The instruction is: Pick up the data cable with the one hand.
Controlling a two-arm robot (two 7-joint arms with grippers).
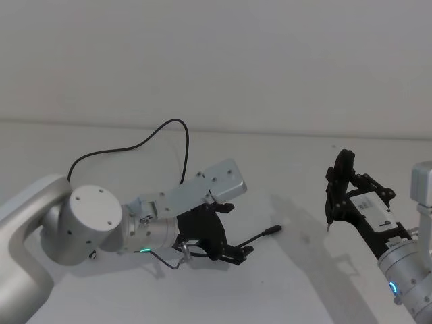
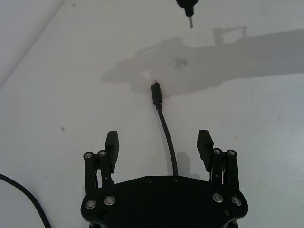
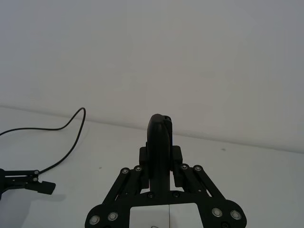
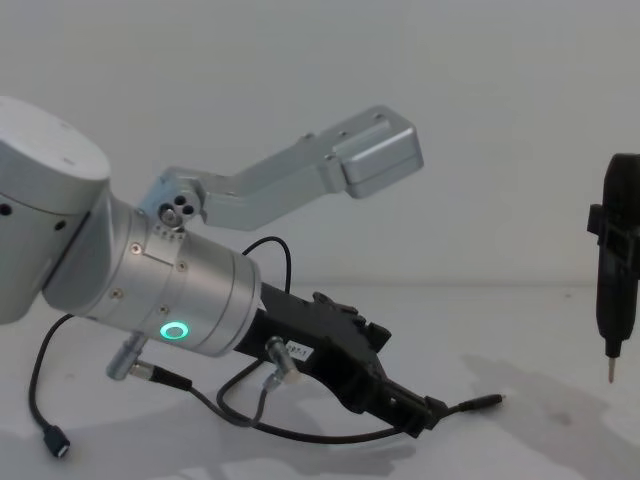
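The data cable (image 1: pixel 183 145) is a thin black line on the white table; it loops at the back, passes behind my left arm and ends in a slim straight plug (image 1: pixel 275 229). My left gripper (image 2: pixel 159 142) is low over the table and open, and the data cable (image 2: pixel 167 135) runs between its fingers (image 2: pixel 112 143) without touching them. The slim plug (image 2: pixel 156 93) lies just beyond the fingertips. In the chest view the left gripper (image 4: pixel 415 410) points at that plug (image 4: pixel 488 402). The cable's wider plug (image 4: pixel 55 442) lies at the near left.
My right gripper (image 1: pixel 341 182) is held up at the right, shut on a dark pen-like tool (image 4: pixel 620 270) with its pointed tip (image 1: pixel 329 227) above the table. A short dark wire (image 4: pixel 250 418) hangs under the left wrist. A pale wall rises behind the table.
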